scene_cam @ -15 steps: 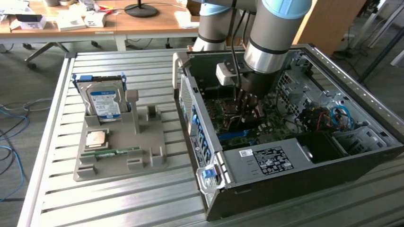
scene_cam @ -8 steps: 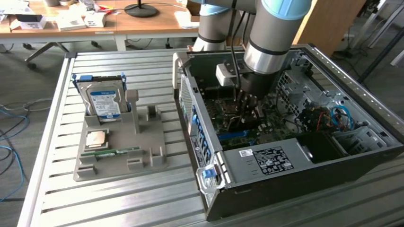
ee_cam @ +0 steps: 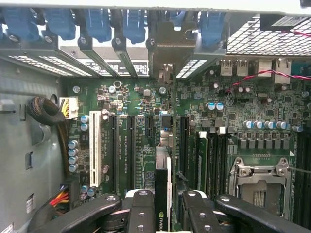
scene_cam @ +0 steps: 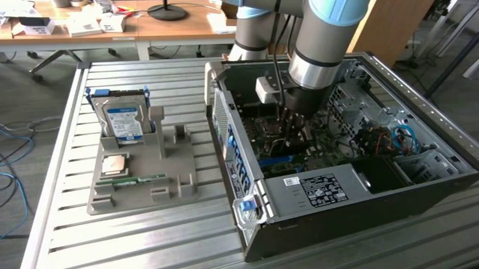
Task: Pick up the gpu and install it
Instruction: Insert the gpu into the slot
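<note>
One arm (scene_cam: 322, 50) reaches down into one open computer case (scene_cam: 374, 213), which lies on its side on the slatted metal tabletop (scene_cam: 150, 241). In the wrist view the pincer (ee_cam: 163, 208) is closed on the gpu (ee_cam: 162, 179): two black fingers (ee_cam: 141, 208) press the card from either side. The single card is seen edge-on, with a dark edge bearing a green logo and a pale strip beside it. It stands upright over the green motherboard (ee_cam: 243, 111), in line with the expansion slots. It sits between the long black slots and the memory slots, and one white slot (ee_cam: 95, 148) lies further off to the side. Whether its lower edge is seated in a slot I cannot tell. One empty processor socket (ee_cam: 257, 189) with a metal frame lies beyond the memory slots. A row of blue clips (ee_cam: 99, 22) runs along the case's rear bracket openings. In the exterior view, one grey holder (scene_cam: 176, 190) sits on the tabletop to the case's left. It carries three parts: one hard drive (scene_cam: 123, 120) with a blue-white label standing upright, one square processor (scene_cam: 114, 164) lying flat, and one green memory stick (scene_cam: 131, 180) just below that. The holder's other upright brackets stand bare.
</note>
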Controlling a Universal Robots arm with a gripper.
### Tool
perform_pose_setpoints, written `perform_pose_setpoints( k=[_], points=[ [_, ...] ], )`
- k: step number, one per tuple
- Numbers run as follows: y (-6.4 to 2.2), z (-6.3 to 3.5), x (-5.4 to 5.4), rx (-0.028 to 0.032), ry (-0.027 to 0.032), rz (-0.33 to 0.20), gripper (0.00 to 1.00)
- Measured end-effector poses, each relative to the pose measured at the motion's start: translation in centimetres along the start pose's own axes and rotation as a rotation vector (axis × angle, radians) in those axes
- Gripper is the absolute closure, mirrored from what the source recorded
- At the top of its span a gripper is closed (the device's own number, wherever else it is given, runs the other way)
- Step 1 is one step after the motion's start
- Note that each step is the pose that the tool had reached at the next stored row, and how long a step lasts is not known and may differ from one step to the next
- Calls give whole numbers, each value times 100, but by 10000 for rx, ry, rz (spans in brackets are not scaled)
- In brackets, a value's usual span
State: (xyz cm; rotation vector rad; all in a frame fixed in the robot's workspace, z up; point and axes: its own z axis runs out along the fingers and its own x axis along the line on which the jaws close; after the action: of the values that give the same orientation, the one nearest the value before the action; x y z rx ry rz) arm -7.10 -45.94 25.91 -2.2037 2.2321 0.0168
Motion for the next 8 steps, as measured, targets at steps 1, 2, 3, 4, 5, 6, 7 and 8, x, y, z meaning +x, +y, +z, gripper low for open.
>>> perform_pose_setpoints(
  k=[1,2,3,4,5,6,7,8],
  points=[
    [0,4,0,0,0,0,74],
    [0,6,0,-1,1,0,74],
    [0,7,0,0,2,0,74],
    [0,10,0,3,1,1,74],
    [0,13,0,5,0,0,74],
    [0,16,0,6,-1,0,74],
    [0,18,0,6,0,0,74],
    [0,20,0,7,0,0,74]
  ],
)
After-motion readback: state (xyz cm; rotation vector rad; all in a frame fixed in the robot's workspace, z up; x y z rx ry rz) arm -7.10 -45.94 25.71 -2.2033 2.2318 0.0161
